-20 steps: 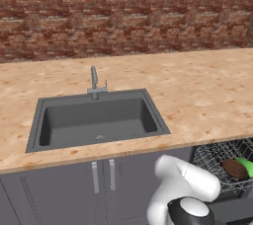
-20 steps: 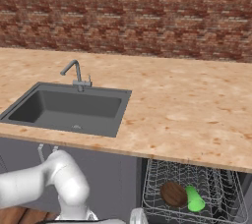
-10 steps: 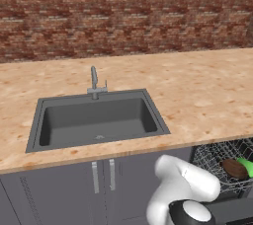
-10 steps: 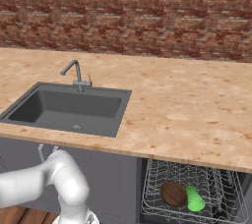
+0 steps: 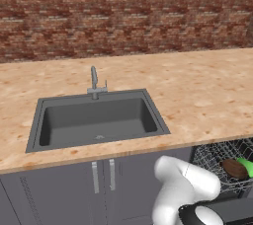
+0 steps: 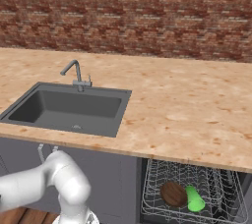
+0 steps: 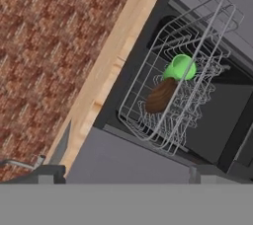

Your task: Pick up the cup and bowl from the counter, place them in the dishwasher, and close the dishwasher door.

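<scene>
The dark brown bowl (image 7: 160,95) and the bright green cup (image 7: 180,67) lie side by side in the grey wire rack (image 7: 148,125) of the dishwasher, under the edge of the counter (image 5: 207,91). In the base views the bowl (image 6: 173,194) and cup (image 6: 195,198) sit in the pulled-out rack (image 6: 157,203). The dishwasher door (image 7: 222,115) hangs open as a dark panel below the rack. My gripper (image 7: 126,174) is open, its fingertips (image 7: 48,173) wide apart and holding nothing, well back from the rack.
A dark grey sink (image 5: 99,120) with a faucet (image 5: 94,83) is set into the counter. Grey cabinet doors with silver handles (image 5: 103,177) stand left of the dishwasher. My white arm (image 5: 183,189) bends low in front of them. A brick wall (image 6: 128,12) backs the counter.
The arm's lower end has sunk out of the bottom of the right base view. The cup, bowl and rack have stayed put.
</scene>
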